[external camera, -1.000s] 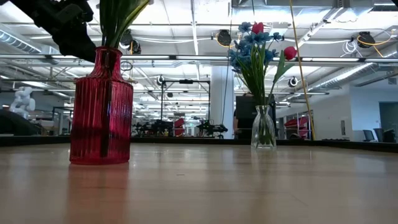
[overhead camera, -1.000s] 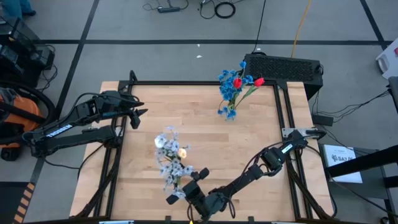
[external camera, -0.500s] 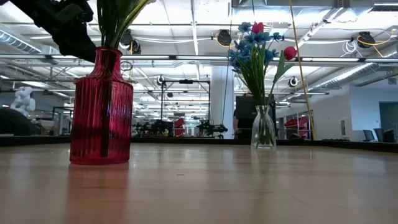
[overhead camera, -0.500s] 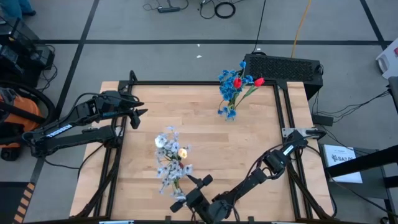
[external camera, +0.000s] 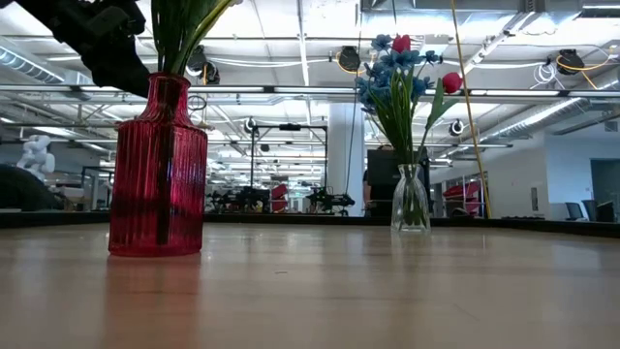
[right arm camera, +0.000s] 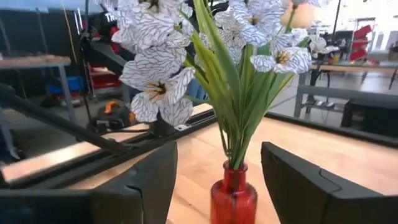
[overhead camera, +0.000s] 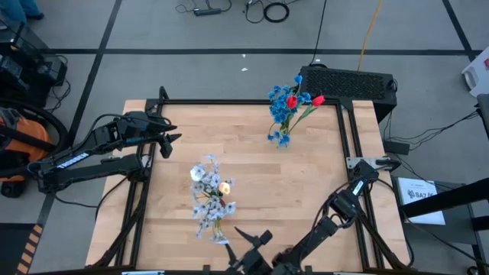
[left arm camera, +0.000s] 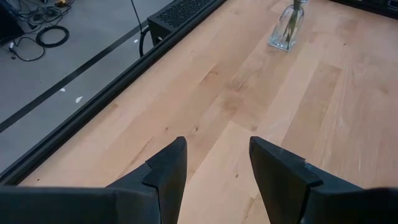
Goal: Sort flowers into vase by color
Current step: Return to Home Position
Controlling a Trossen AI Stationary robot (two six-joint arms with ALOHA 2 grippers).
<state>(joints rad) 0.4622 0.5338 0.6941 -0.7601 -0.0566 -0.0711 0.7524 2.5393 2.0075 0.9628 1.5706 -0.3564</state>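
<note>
At the lower edge of the table [overhead camera: 321, 168] in the high view, the right gripper [overhead camera: 254, 238] is seen just beside the white flowers [overhead camera: 208, 195], apart from them; its fingers are spread wide and nothing is held. In the right wrist view the red vase [right arm camera: 233, 199] is framed between the two dark fingers but is not touched.

The white flowers are papery and dark-veined, with yellow centres, and are bunched on thin green stems with long blade-like leaves. The red vase [external camera: 158, 179] is of ribbed translucent glass, narrow at the neck, and stands upright on pale wooden boards.

Well apart, near the far edge, the blue flowers [overhead camera: 281, 107] and red buds [overhead camera: 318, 100] are held together in a small clear vase [external camera: 411, 199], the stems fanned out above its rim; one bud leans outward.

The left gripper [overhead camera: 170, 140] is kept at the table's left side, far from both vases; its fingers are parted and empty above bare wood, with the clear vase seen far ahead of them in the left wrist view.
</note>
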